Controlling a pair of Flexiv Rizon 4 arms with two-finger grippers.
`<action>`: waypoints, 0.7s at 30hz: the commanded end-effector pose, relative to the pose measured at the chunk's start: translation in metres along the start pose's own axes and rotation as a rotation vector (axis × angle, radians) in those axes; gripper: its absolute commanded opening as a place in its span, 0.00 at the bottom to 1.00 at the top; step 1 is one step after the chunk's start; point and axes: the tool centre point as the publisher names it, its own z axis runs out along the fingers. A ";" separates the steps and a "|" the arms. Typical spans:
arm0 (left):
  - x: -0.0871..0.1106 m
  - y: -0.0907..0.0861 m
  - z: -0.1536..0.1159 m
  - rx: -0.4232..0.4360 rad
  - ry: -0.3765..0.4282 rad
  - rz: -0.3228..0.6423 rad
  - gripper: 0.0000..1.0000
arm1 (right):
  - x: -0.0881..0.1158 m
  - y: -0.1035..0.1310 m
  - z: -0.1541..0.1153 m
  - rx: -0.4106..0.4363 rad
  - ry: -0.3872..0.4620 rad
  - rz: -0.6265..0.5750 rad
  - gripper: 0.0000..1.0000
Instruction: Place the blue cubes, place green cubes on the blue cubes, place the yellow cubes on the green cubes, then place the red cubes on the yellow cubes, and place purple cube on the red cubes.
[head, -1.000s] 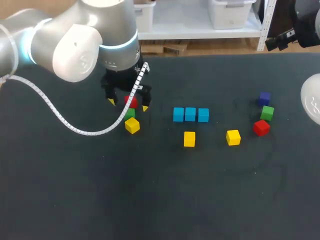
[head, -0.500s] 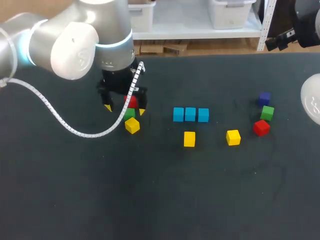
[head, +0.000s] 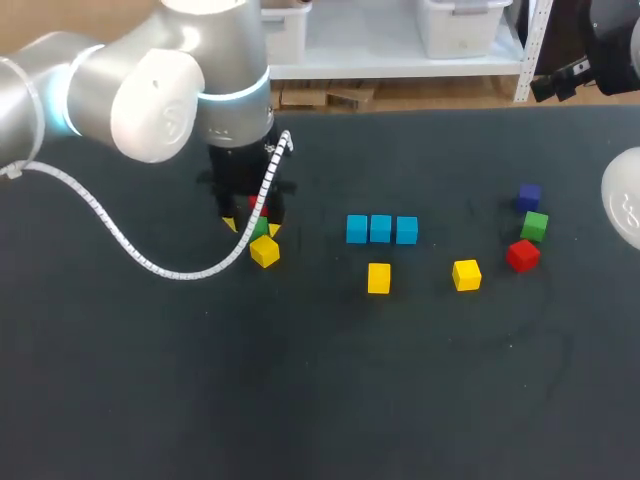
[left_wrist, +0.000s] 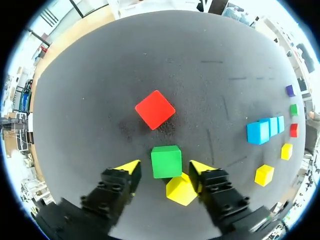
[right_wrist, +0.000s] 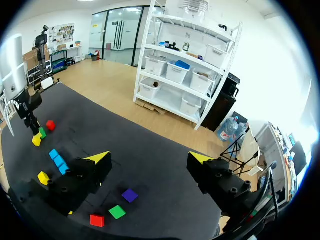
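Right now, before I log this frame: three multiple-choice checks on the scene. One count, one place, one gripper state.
1. How many blue cubes stand in the row?
A. two
B. three
C. five

2. Where is the green cube nearest the left gripper?
A. stacked on the blue cubes
B. between its fingers
C. well clear of it

3. What state is the right gripper in?
A. open, nothing in it
B. shut on a cube
C. out of view

Answers:
1 B: the head view shows three side by side.
2 B: the left wrist view shows it between the yellow tips, with a gap on each side.
3 A: the right wrist view shows its tips wide apart with nothing between them.
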 end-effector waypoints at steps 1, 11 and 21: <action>-0.002 -0.002 0.000 -0.011 0.002 -0.006 0.33 | 0.000 0.000 -0.001 0.003 0.000 0.000 1.00; -0.003 -0.003 -0.006 -0.036 -0.032 0.037 0.00 | 0.000 0.000 -0.001 0.003 0.000 0.000 1.00; -0.016 -0.006 -0.054 0.057 -0.091 0.455 0.00 | 0.000 0.000 -0.001 0.003 0.000 0.000 1.00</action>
